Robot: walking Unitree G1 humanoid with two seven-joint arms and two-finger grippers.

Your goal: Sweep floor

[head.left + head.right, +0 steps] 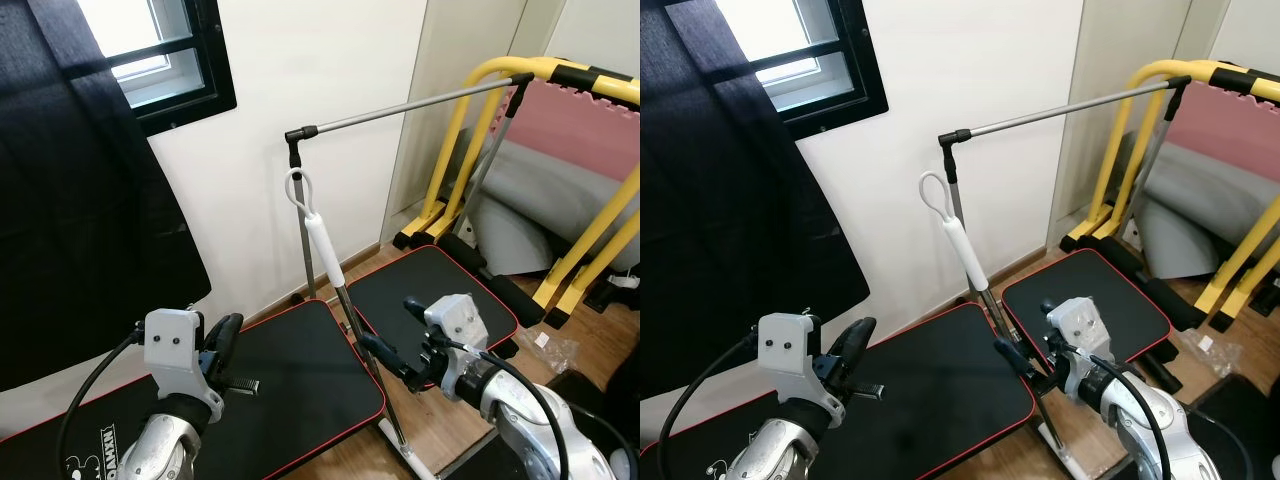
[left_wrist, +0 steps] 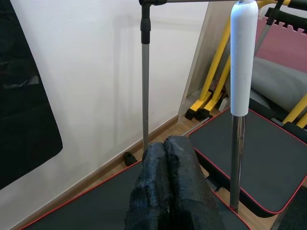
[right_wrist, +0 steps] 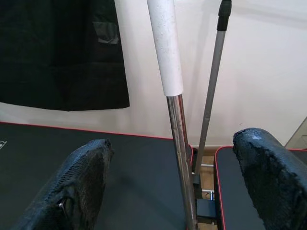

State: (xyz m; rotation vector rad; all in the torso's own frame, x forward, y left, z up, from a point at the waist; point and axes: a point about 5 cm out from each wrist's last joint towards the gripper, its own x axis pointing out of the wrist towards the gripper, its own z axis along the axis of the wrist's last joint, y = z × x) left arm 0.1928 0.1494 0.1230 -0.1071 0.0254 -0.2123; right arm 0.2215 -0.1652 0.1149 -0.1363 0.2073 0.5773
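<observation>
Broom handle of shiny metal with a long white plastic grip and a white hanging loop at its top (image 1: 318,235) stands nearly upright, leaning slightly, between two black exercise mats, its lower end running down toward the wooden floor (image 1: 455,420); its head cannot be made out. The right gripper (image 3: 177,187) reaches toward the metal shaft below the white grip with its two black fingers (image 3: 79,184) spread wide, one on each side of the shaft and neither touching it. In the head views the same gripper (image 1: 385,362) sits just beside the shaft, low down, on its silver arm. The left gripper (image 2: 168,191) has its two black fingers pressed together with nothing between them; it hovers over the left black mat with red edging (image 1: 290,370), pointing toward the white wall (image 1: 330,70), apart from the broom handle.

Behind the broom stands a thin grey metal rack: an upright pole with black joints (image 1: 302,220) and a long horizontal bar (image 1: 420,105) running from its top to the right. The second black mat with red edging (image 1: 440,290) lies to the right of the broom. Further right is a yellow tubular frame with black padding (image 1: 480,130), with a grey cushion (image 1: 560,200) and a pink foam panel (image 1: 590,125) behind it. At the upper left a black-framed window (image 1: 190,60) sits in the wall, with a dark curtain (image 1: 80,200) hanging below and beside it.
</observation>
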